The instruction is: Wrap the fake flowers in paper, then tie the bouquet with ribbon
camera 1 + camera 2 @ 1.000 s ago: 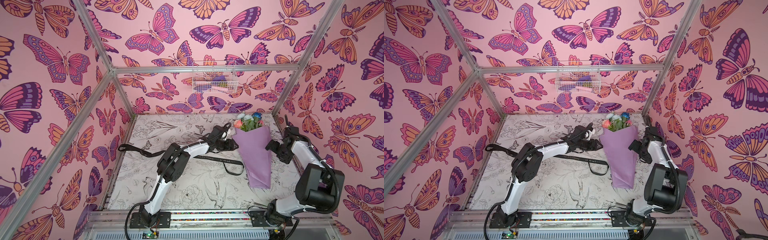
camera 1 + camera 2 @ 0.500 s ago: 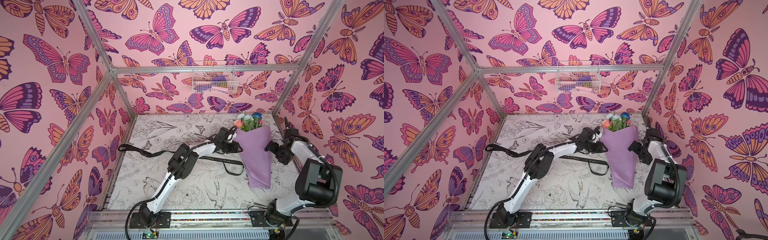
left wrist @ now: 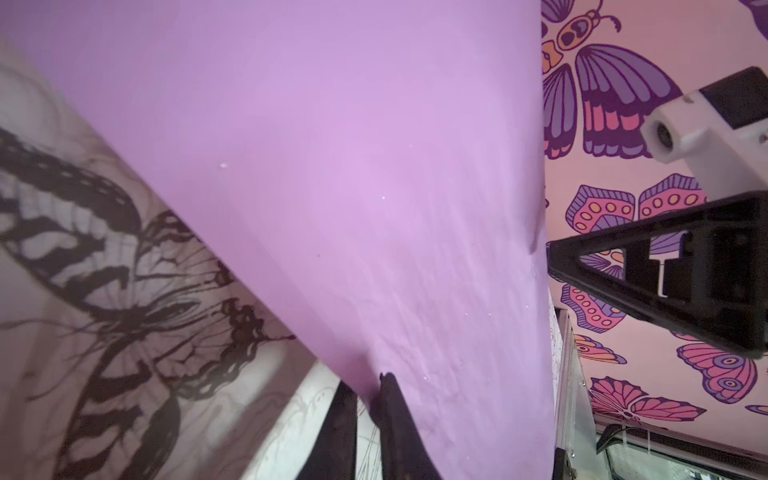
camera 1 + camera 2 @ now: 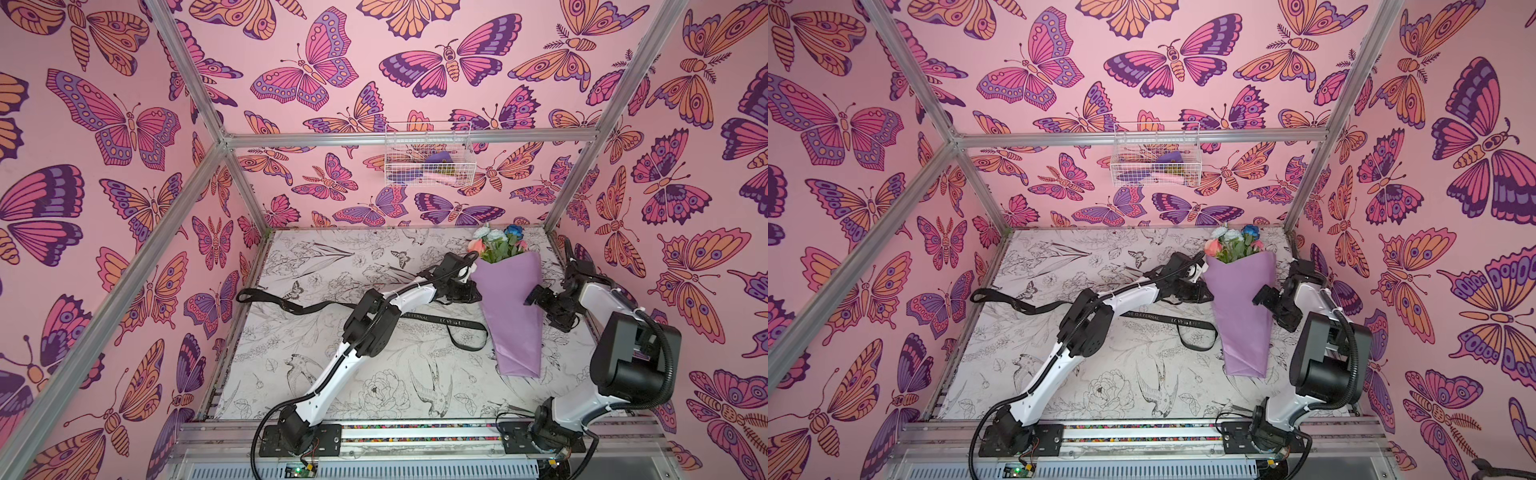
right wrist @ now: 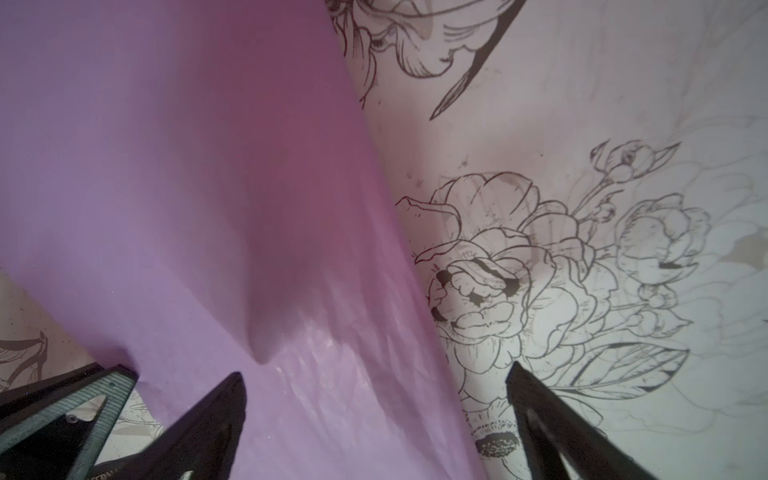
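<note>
The bouquet of fake flowers [image 4: 513,316] [image 4: 1241,316] lies on the right of the floor in a lilac paper cone, with its peach, white and blue blooms [image 4: 498,245] at the far end. My left gripper [image 4: 473,291] [image 4: 1204,293] [image 3: 365,380] is at the cone's left edge, jaws nearly together with the paper edge pinched between them. My right gripper [image 4: 540,309] [image 4: 1268,309] [image 5: 374,372] stands open at the cone's right side, one finger over the paper [image 5: 166,187] and one over the floor. The stems are hidden inside the wrap.
A long black ribbon [image 4: 316,305] [image 4: 1034,305] runs from the left wall under the left arm and loops [image 4: 469,336] beside the cone. A white wire basket [image 4: 428,158] hangs on the back wall. The butterfly walls stand close on the right.
My left arm has reached right to the cone's left edge and its jaws have closed on the paper. The right gripper has stayed open beside the cone.
</note>
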{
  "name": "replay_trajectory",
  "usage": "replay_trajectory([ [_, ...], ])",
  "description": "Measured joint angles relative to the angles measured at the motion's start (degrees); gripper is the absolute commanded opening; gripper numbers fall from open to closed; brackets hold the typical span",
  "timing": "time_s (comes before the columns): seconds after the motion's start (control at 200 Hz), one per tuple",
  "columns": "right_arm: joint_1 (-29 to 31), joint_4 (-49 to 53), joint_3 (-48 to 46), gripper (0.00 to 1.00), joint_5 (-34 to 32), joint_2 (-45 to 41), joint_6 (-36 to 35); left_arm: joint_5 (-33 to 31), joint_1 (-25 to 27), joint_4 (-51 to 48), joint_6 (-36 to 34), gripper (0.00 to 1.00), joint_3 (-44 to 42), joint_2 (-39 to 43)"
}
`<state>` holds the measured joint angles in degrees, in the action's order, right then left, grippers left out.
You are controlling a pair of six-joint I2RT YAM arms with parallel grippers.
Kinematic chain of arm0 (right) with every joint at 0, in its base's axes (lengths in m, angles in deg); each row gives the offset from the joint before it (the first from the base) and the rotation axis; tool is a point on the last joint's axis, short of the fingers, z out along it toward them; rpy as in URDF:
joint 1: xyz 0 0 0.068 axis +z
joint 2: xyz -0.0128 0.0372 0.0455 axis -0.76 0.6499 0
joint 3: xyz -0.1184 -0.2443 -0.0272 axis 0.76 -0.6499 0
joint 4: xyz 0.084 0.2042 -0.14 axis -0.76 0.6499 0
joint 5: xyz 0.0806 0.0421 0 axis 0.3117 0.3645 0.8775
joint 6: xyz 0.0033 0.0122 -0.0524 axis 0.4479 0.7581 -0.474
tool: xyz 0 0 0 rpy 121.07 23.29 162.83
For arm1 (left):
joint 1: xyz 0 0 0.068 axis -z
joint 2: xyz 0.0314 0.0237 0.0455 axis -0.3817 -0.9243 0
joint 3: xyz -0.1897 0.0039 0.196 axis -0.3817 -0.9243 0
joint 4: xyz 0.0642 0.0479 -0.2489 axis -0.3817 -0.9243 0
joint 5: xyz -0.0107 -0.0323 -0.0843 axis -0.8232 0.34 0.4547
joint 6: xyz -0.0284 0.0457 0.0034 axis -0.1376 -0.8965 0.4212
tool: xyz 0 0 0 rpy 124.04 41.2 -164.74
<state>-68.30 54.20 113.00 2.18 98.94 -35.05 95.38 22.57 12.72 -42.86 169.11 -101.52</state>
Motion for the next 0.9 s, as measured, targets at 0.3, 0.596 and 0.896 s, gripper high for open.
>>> replay_trajectory([
  [0.3,0.7,-2.2,-0.3,0.99,3.8,2.0,-0.4,-0.7,-0.1,-3.0,-1.0,0.09,6.7,-4.9],
  [0.596,6.2,-2.4,-0.2,0.99,4.3,4.2,-1.9,-1.3,-0.1,-5.0,-0.7,0.0,8.8,-5.8],
  [0.896,14.6,1.3,5.0,0.99,-2.1,9.8,-4.1,-1.0,0.0,-4.9,0.1,0.0,12.5,-8.2],
])
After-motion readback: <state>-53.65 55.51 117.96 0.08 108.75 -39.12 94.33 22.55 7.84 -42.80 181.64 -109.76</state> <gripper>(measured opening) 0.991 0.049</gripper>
